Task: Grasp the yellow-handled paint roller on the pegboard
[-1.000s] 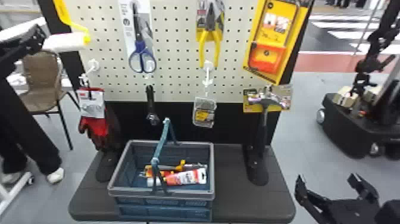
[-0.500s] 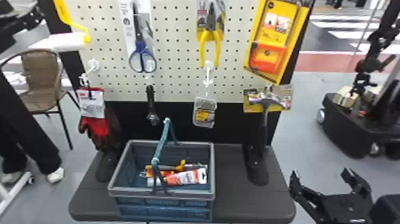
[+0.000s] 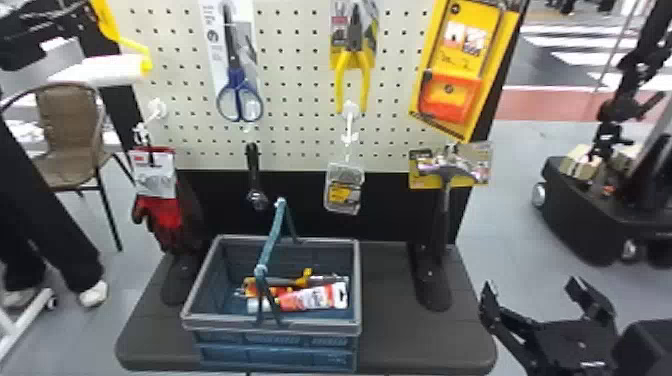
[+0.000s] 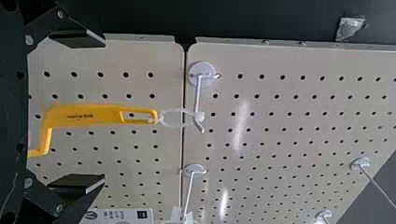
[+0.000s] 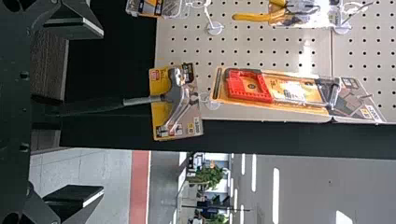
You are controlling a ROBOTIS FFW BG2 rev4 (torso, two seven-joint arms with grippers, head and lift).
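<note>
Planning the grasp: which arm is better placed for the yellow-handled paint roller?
Left. The left gripper, open, frames the yellow handle of the paint roller at the pegboard; the right gripper sits low beside the table.

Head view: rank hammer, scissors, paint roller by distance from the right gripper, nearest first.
From the right gripper, low at the right:
1. hammer, hanging low on the right.
2. scissors, hanging high, left of centre.
3. paint roller, at the top left corner.
</note>
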